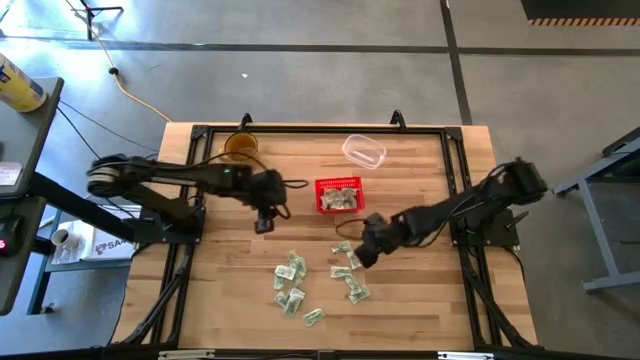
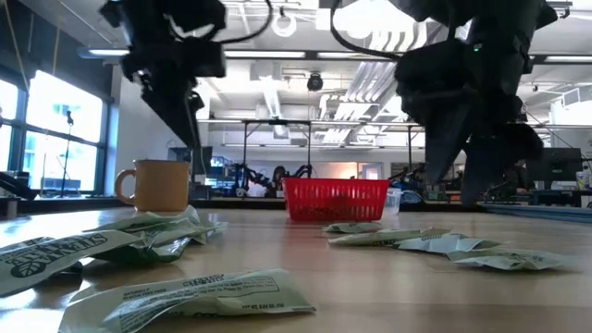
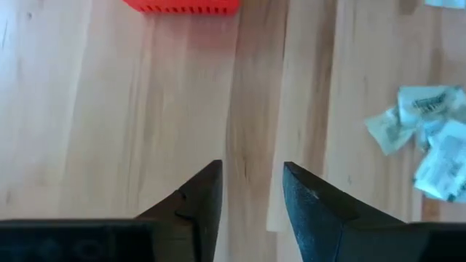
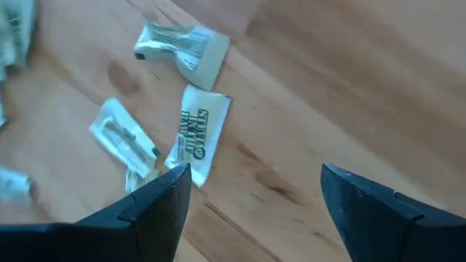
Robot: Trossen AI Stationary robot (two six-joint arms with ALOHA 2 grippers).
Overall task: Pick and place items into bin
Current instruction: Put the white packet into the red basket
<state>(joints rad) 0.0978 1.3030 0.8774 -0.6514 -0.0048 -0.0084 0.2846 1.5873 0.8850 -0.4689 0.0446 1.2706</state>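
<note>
The red basket (image 1: 339, 184) stands mid-table with a few packets inside. Several wrinkled pale green-and-white packets (image 1: 292, 272) lie flat on the wood nearer the near edge, in two loose clusters. My left gripper (image 1: 264, 226) hovers open over bare wood left of the basket, whose edge (image 3: 182, 6) shows in the left wrist view, with packets (image 3: 426, 138) off to one side. My right gripper (image 1: 358, 258) is open above the right cluster. In its wrist view (image 4: 255, 169) a packet (image 4: 195, 135) lies just ahead of one finger and others (image 4: 182, 44) lie farther on.
An amber mug (image 1: 240, 146) and a clear plastic container (image 1: 364, 150) stand near the far edge behind the basket. A black frame rail (image 1: 455, 180) borders the table. In the low view packets (image 2: 185, 296) lie in the foreground, with the mug (image 2: 157, 185) behind them.
</note>
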